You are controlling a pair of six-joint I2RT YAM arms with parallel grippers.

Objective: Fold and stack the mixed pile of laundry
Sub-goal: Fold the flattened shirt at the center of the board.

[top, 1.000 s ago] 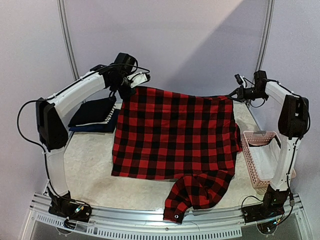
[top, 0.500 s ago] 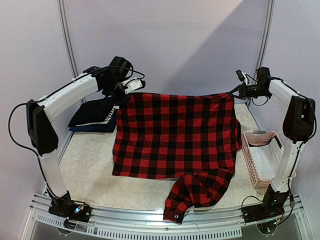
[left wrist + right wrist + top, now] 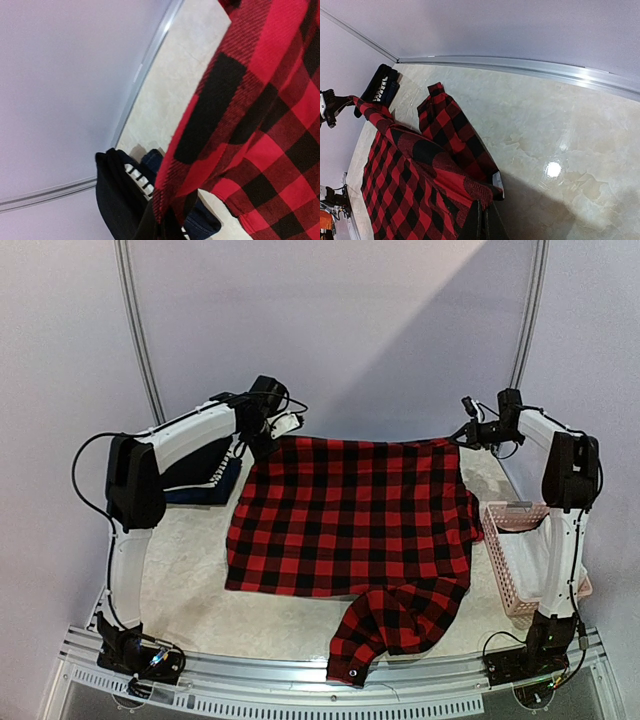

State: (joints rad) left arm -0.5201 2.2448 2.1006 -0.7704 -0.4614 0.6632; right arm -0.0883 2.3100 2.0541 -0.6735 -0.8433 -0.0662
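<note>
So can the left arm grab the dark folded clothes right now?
Probably not. The dark folded clothes lie close beside it, but its fingers are shut on a corner of the plaid shirt, so it must let go first.

The cream, marbled table [image 3: 180, 580] is carrying a stack of dark folded clothes [image 3: 205, 485] at about ten o'clock, near its far left corner, and a pink slatted basket [image 3: 505, 575] at about four o'clock, along its right edge. The red-and-black plaid shirt [image 3: 350, 510] is spreading across the middle, its lower hem resting on the surface, while one sleeve is lying bunched at six o'clock and hanging over the near edge.
</note>
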